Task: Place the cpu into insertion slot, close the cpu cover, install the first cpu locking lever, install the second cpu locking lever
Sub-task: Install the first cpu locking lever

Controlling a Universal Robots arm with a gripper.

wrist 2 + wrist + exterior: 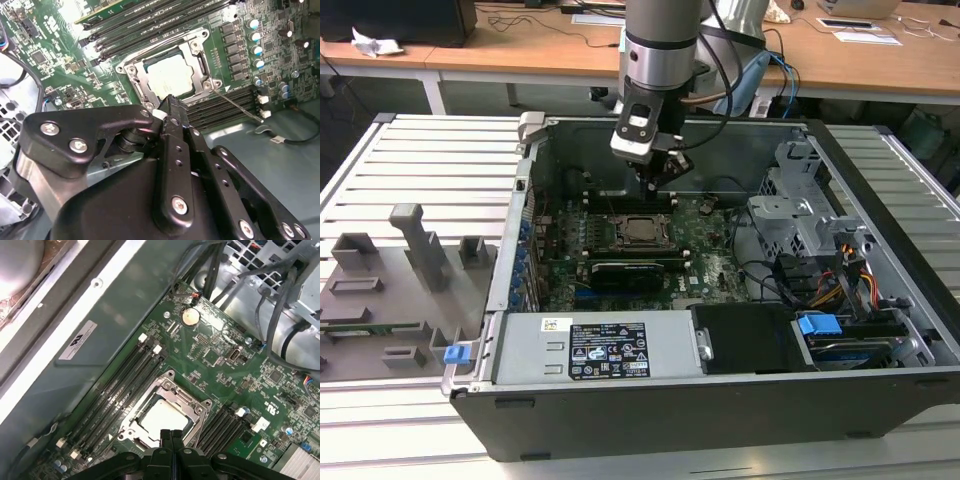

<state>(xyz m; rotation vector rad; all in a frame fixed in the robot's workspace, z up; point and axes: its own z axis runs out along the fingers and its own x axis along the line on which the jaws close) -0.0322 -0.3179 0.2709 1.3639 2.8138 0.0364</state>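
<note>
Two steps look done, I think: the cpu [170,80] sits in its slot with the cover [141,82] down over it, my hand [171,434] hangs close above, pressed together and empty, and one lever [238,105] looks loose.

cpu [170,77] top was dull silvery metal, cpu cover [137,80] bare satin metal, gripper [168,104] matt black with shiny screws [179,202], case wall [125,315] smooth grey metal
</note>
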